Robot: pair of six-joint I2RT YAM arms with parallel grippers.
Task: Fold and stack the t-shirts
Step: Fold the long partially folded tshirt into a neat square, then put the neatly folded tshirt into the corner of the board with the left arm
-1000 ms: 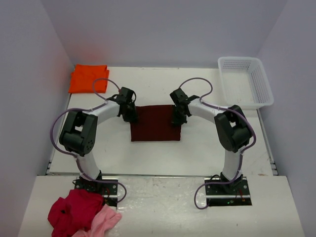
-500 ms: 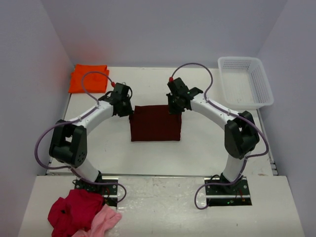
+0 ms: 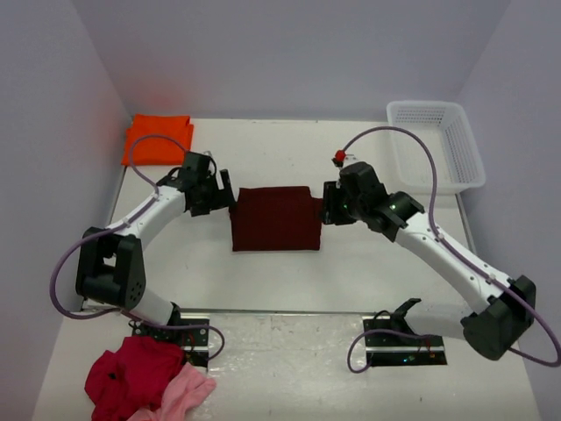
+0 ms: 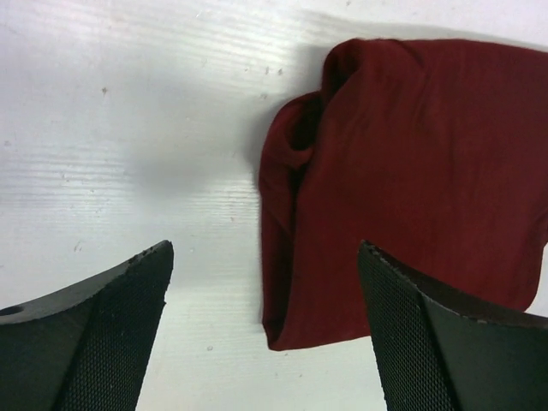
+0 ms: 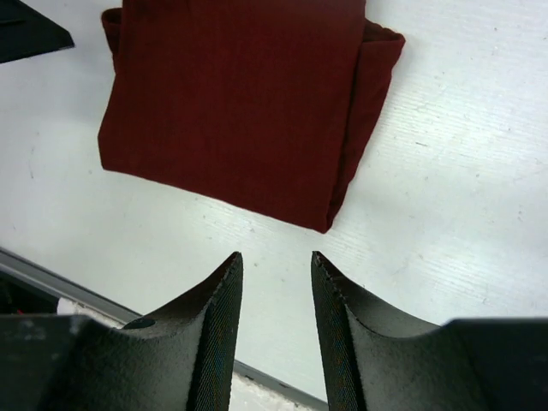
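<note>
Maroon t-shirt [image 3: 276,217]: folded rectangle, flat between both claws, side edges just ahead of each; soft, limp, light, likely to unfold, so pinch all layers at folded edge
Orange t-shirt [image 3: 158,139]: folded, well beyond left claw [image 3: 223,195], far outer side
left claw jaws spread wide, empty; right claw [image 3: 327,209] jaws parted narrower, empty

Bare worktop [image 3: 263,158] is lying open above and below the folded maroon shirt [image 3: 276,219] at centre; the basket [image 3: 436,145] is blocking the upper right, the orange shirt [image 3: 158,139] the upper left.
</note>
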